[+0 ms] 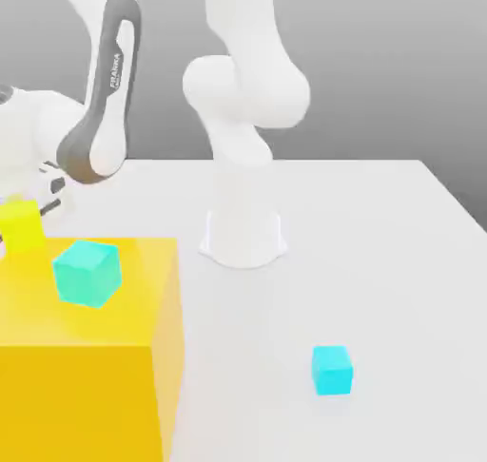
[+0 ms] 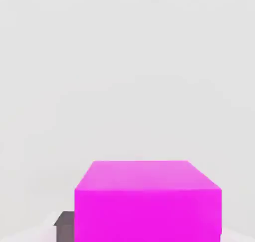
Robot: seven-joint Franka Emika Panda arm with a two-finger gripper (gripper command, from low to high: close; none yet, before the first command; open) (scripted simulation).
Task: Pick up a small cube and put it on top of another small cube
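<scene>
Nearest the hand camera sits the magenta cube (image 2: 147, 201), large in the hand view and set against the bare white table (image 2: 124, 86). A dark finger pad (image 2: 64, 225) presses against one side of it; the other side stops short of the picture's edge, and the second finger is hard to make out. The gripper (image 2: 144, 233) is closed on the cube, its jaws drawn in as far as the cube's width allows, and the cube seems to hang clear of the table, though the angle makes that uncertain.

In the exterior view, the closest thing is a big yellow block (image 1: 86, 375) filling the lower corner on the exterior view's left. A teal cube (image 1: 87, 273), greener and larger than the cyan one, appears in front of the block's upper part, tilted. A smaller yellow cube (image 1: 21, 226) shows just above the block's far edge on the exterior view's left.

The small cyan cube (image 1: 332, 370) rests flat on the table toward the exterior view's right, well apart from the yellow block and with nothing on top of it.

Farther back stands the arm's white base (image 1: 243, 232), and its grey-and-white links bend toward the exterior view's left, where the wrist meets the frame's edge near the small yellow cube.
</scene>
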